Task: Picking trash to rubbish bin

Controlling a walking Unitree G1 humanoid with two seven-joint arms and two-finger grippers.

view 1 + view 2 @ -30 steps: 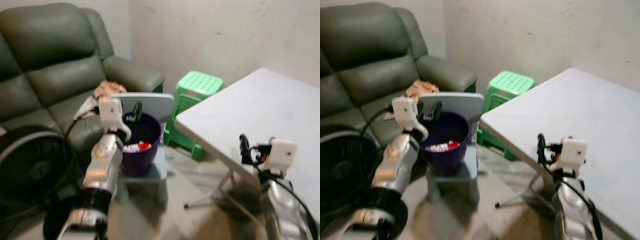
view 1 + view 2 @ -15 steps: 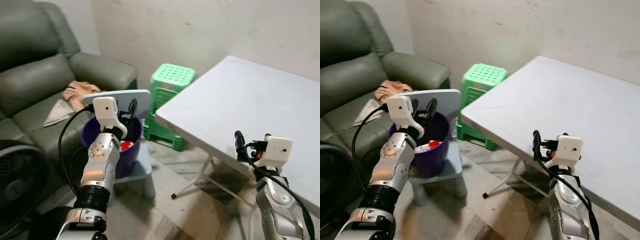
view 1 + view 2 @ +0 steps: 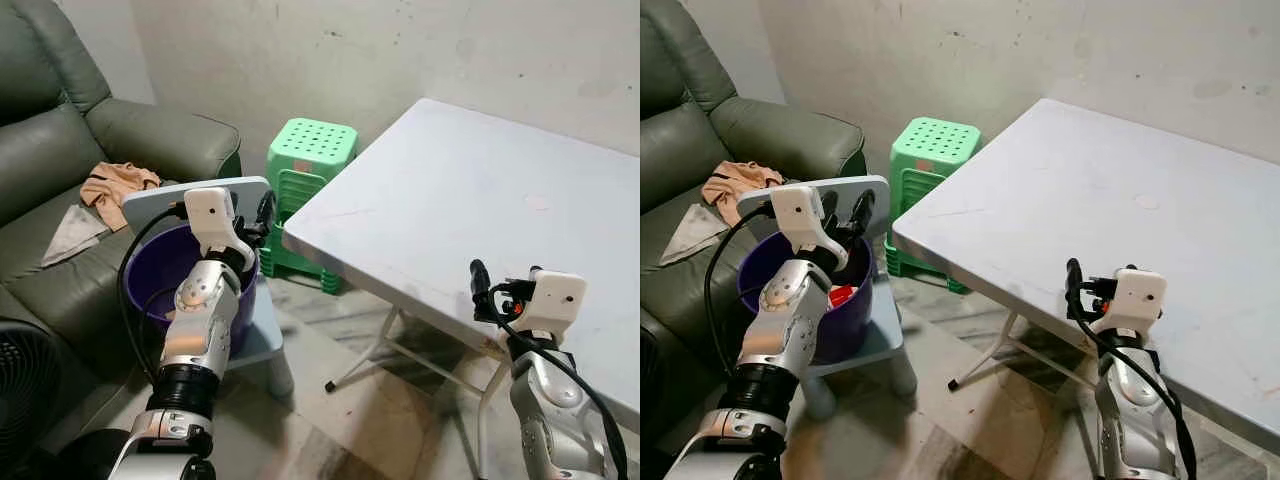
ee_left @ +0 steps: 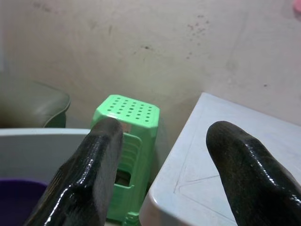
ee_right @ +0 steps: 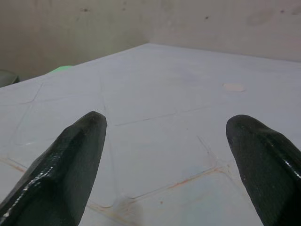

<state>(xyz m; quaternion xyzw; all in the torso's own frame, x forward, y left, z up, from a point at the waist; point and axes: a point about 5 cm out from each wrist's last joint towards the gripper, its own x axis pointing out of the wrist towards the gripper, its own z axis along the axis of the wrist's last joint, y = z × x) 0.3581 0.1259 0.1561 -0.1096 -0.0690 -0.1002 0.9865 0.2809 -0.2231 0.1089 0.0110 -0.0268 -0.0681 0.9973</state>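
Nearest the camera, the right gripper [image 3: 1072, 290] is hovering at the near edge of the white folding table [image 3: 1110, 190], its two black fingers [image 5: 70, 165] standing wide apart with nothing between them; its wrist view is looking across the bare tabletop, where a faint round mark [image 5: 233, 87] is showing further along. On the other side, the left gripper [image 3: 845, 215] is hanging over the purple rubbish bin [image 3: 855, 320], raised above the rim, its fingers [image 4: 94, 165] also spread wide and empty.

The bin is sitting on a small pale blue chair [image 3: 258, 335], whose flat backrest [image 3: 190, 195] is rising just behind the bin. Inside the bin, a piece of red and white trash [image 3: 841, 295] is lying against the inner wall, partly hidden by the left arm. A black cable [image 3: 135, 290] is looping from the left wrist down beside the bin.

Beyond the chair, a green plastic stool [image 3: 310, 160] is standing between the sofa and the table, close to the table's corner. To the left, a dark green leather sofa [image 3: 150, 130] is carrying a crumpled orange cloth [image 3: 115, 185] and a pale grey cloth [image 3: 72, 228] on its seat. A black fan [image 3: 20, 385] is peeking in at the lower left. Furthest off, a stained beige wall [image 3: 400, 50] is closing the scene.
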